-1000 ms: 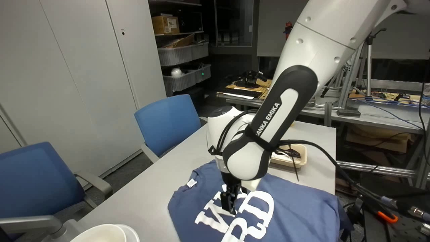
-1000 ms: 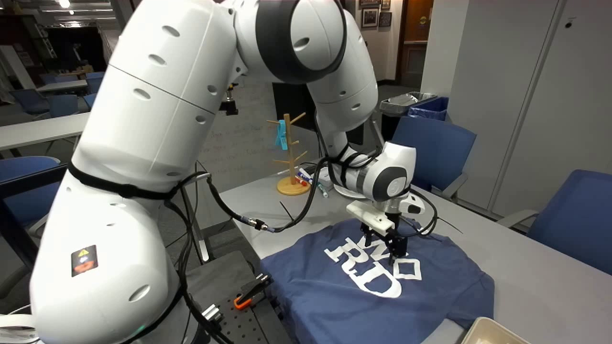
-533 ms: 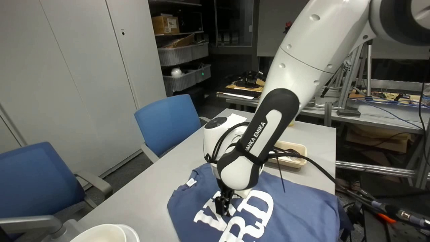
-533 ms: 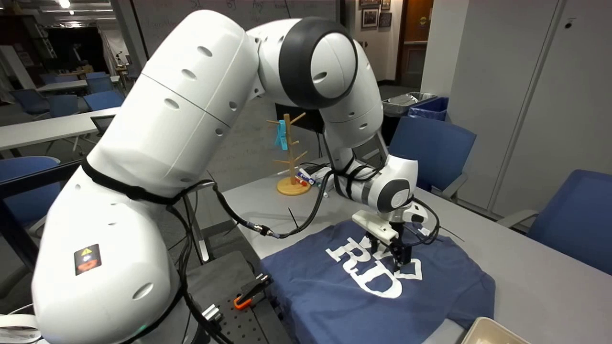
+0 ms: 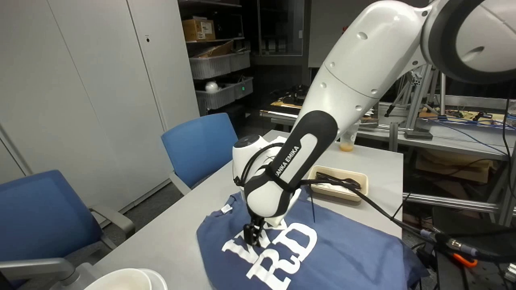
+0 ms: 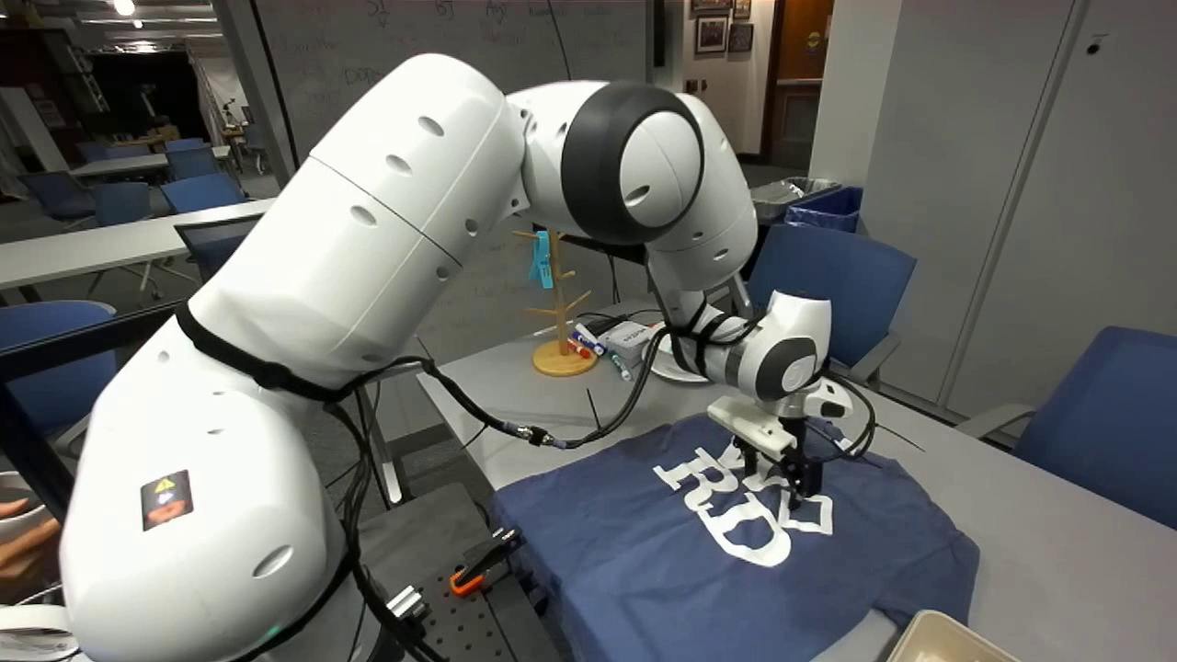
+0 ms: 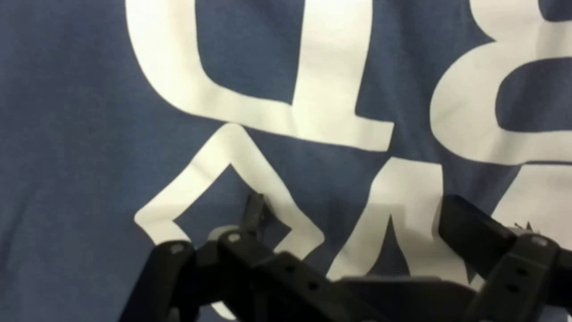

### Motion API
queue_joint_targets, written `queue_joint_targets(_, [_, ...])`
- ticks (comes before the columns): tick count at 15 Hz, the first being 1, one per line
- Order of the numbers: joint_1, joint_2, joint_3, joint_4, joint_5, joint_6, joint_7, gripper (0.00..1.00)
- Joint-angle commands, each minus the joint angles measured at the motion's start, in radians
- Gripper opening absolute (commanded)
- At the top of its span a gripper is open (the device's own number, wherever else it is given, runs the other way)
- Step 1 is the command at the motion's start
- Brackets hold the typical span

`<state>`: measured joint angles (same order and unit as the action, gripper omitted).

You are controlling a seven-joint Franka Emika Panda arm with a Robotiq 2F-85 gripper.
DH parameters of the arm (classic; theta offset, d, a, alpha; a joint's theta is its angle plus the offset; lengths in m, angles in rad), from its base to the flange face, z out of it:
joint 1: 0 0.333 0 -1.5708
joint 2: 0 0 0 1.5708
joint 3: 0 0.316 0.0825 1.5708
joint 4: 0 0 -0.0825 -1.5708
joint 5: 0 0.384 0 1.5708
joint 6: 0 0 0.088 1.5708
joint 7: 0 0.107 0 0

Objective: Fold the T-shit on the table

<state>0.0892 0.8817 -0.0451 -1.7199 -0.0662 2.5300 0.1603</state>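
The navy T-shirt with white letters [image 5: 358, 249] lies spread out on the grey table [image 5: 169, 237]. It also shows in an exterior view [image 6: 634, 561], where one end hangs over the table edge. It fills the wrist view [image 7: 67, 134] and looks mostly flat. My gripper [image 5: 252, 237] points down over the printed letters, also in an exterior view [image 6: 777, 478]. In the wrist view the gripper [image 7: 357, 217] is open, its two black fingers wide apart over the print with unbunched cloth between them. The fingertips are at the cloth and seem to touch it.
A beige tray [image 5: 342, 183] with dark items stands beside the shirt. A cup [image 5: 347, 141] stands behind it. White bowls [image 5: 121, 280] stand at the near corner. A wooden peg stand [image 6: 561, 313] and markers [image 6: 588, 340] are at the far end. Blue chairs [image 5: 203, 151] line one side.
The gripper came down and moved left in an exterior view. In the last half second the shirt and its print slid the same way with it, toward the chairs. The gripper stays open.
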Motion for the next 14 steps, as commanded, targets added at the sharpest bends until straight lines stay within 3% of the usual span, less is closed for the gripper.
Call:
queue_joint_targets(1, [-0.019, 0.098, 0.008, 0.191, 0.029, -0.1, -0.007, 1.0])
queue_joint_targets(6, [-0.054, 0.149, 0.035, 0.341, 0.067, -0.239, -0.026, 1.0])
queue_joint_targets(10, [-0.065, 0.114, 0.039, 0.31, 0.057, -0.242, -0.065, 1.0])
queue_joint_targets(14, [-0.082, 0.048, 0.055, 0.207, 0.067, -0.22, -0.093, 1.0])
